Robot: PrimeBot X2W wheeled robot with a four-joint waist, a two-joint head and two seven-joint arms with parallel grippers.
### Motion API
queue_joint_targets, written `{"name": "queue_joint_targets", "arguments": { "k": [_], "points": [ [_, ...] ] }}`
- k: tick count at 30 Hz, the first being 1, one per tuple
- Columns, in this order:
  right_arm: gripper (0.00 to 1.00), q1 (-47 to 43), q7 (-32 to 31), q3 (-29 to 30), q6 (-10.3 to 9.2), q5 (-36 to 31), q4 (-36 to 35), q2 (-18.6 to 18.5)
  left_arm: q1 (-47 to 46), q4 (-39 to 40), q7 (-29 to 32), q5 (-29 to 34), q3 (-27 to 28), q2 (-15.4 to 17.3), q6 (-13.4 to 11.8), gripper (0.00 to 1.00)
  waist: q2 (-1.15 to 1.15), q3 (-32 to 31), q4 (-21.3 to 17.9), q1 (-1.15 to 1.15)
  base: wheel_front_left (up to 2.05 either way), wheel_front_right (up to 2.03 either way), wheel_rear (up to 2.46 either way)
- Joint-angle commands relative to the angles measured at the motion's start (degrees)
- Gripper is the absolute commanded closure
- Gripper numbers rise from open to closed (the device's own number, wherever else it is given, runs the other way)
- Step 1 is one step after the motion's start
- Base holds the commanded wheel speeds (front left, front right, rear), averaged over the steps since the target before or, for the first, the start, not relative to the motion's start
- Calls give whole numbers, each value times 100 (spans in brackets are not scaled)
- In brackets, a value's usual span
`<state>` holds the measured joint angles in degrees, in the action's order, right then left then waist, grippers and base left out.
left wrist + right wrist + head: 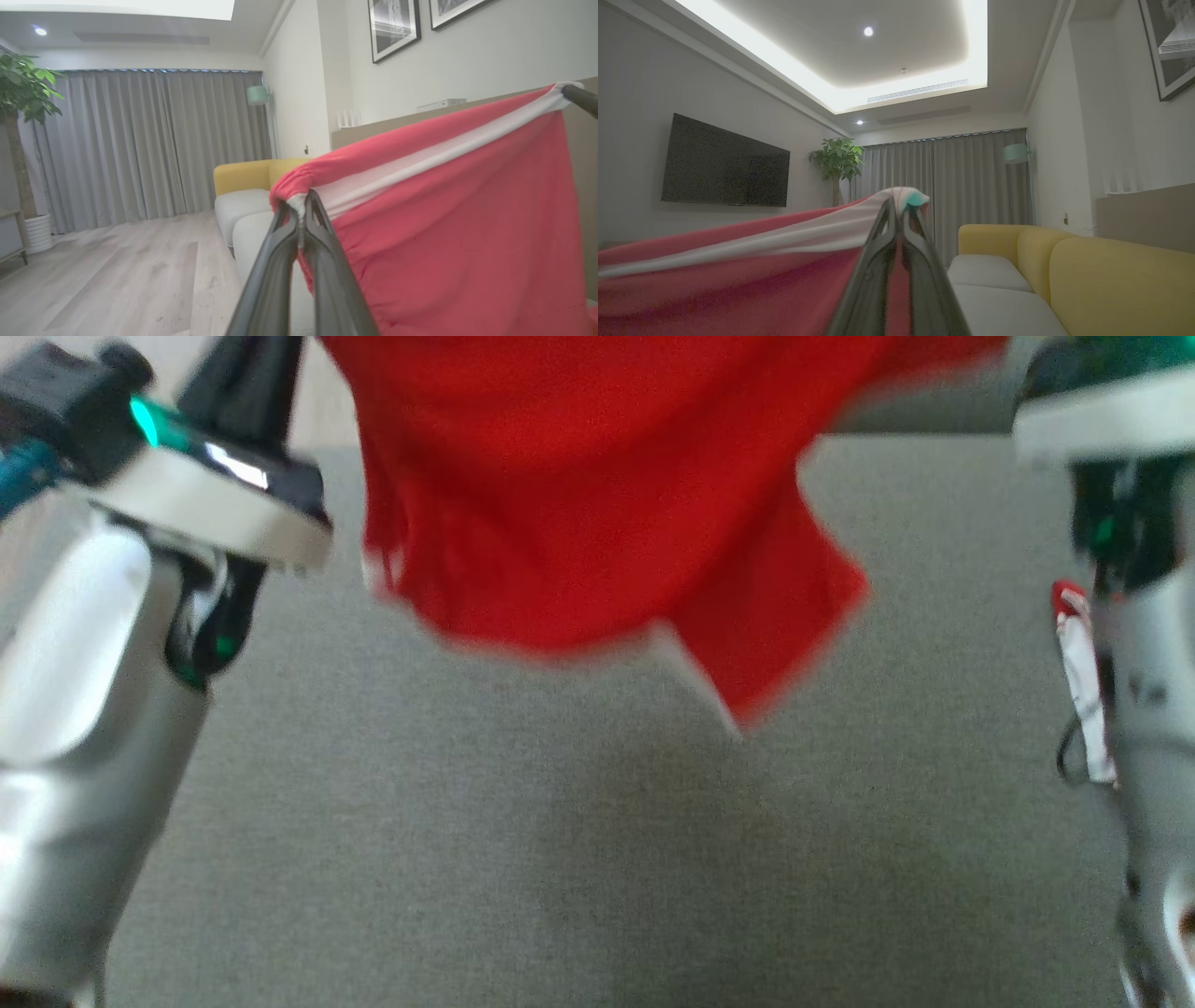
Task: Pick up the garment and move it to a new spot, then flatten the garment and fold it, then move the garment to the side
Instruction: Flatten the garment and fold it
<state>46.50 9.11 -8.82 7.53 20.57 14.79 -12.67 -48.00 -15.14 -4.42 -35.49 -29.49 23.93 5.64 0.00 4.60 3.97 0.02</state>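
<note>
Left wrist view shows the left gripper [301, 207] with its two dark fingers pinched together on one end of the white band [420, 161] that edges the red garment [458, 233]. From the fingers, the band runs taut toward 2 o'clock, where a dark fingertip of the other arm holds the far end. Right wrist view shows the right gripper [900, 210] clamped in the same way on its end of the band.

The garment hangs in the air between the two grippers. In the blurred head view it occupies the 12 o'clock region above the grey surface [560, 859], and its loose lower corner points toward 5 o'clock.

Governing relation: the garment's long axis runs from 9 o'clock to 3 o'clock across the robot's front, and the cloth falls away below the fingers. Each arm holds one end, so neither is nearer.

Judgement: laying the garment down calls for lowering both grippers together, so that the hanging edge meets the grey surface first.

Surroundings: a yellow sofa [1111, 280] stands at 4 o'clock in the right wrist view. Nothing visible lies between the garment and the grey surface.
</note>
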Motion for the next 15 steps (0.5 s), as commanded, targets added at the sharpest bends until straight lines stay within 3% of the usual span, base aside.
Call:
{"name": "queue_joint_targets", "arguments": {
  "k": [1, 5, 8, 15],
  "points": [
    [100, 467, 155, 55, -4, -88, -52, 63, -546, 60, -188, 82, 370, 151, -80, 100, 0, 274, -67, -2, 0, 0, 0],
    [100, 1094, 479, 230, -4, -359, 594, 207, -902, -474, -775, 163, 464, -160, -97, 100, 0, 398, -85, -2, 0, 0, 0],
    [100, 1044, 554, 268, -4, -364, 836, 256, -722, -818, -904, 113, 397, -329, -37, 100, 0, 375, -99, -2, 0, 0, 0],
    [100, -756, 585, 264, -4, 42, 959, 340, 1036, -1444, -1049, -129, 367, -775, 38, 100, 0, 141, -225, -2, 0, 0, 0]
  ]
}}
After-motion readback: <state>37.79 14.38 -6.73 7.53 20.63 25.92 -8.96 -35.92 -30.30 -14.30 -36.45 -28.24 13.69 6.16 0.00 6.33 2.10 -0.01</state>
